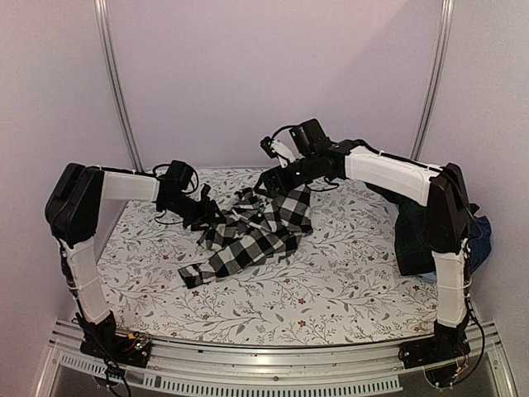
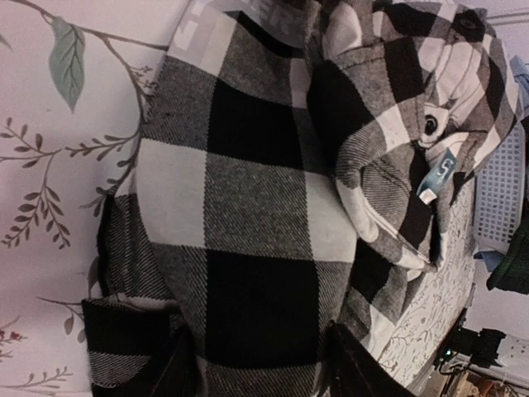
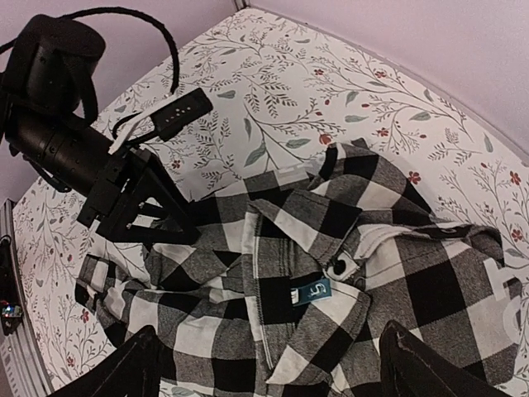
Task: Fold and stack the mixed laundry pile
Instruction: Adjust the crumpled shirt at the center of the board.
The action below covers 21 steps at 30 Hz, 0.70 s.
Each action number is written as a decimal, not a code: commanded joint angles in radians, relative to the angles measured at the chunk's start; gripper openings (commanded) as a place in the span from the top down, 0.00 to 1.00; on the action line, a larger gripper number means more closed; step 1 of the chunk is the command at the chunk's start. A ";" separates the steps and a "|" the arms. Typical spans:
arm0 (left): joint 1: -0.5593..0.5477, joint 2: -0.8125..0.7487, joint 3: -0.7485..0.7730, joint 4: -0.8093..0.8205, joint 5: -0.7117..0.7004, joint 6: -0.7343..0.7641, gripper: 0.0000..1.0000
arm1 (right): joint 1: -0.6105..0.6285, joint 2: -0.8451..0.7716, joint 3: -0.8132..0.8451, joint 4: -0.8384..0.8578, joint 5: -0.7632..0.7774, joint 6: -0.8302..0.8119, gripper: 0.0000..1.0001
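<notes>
My left tool sits low on the black-and-white checked shirt. Its two dark fingers stand apart, and a thick fold of the checked cloth bulges up between them. Both fingers touch the fabric, but I cannot tell whether they are pinching it or only straddling it. From overhead, this tool meets the shirt at its left end, toward the back of the counter.

My right tool is above the shirt's collar area with its fingers spread wide and nothing between them, so it holds nothing. Right below it I see the collar opened out, a small teal label and a dark button just beside that label. In the overhead view this tool is over the shirt's far edge, near its middle.

The shirt lies crumpled in the middle of the counter, on the floral cover, with one end trailing toward the near left. More laundry is heaped at the counter's right edge, behind my right arm. There I see a dark plaid garment with a blue piece beyond it, both well apart from the shirt.
</notes>
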 commanded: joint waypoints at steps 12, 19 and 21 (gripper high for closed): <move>-0.015 0.011 0.028 -0.083 0.088 -0.160 0.91 | 0.074 0.127 0.040 -0.075 0.061 -0.117 0.26; -0.004 0.014 0.055 -0.179 0.107 -0.076 1.00 | 0.114 0.240 0.144 -0.090 0.116 -0.104 0.28; 0.005 0.007 0.042 -0.175 0.138 -0.075 1.00 | 0.136 0.252 0.155 -0.091 0.153 -0.107 0.28</move>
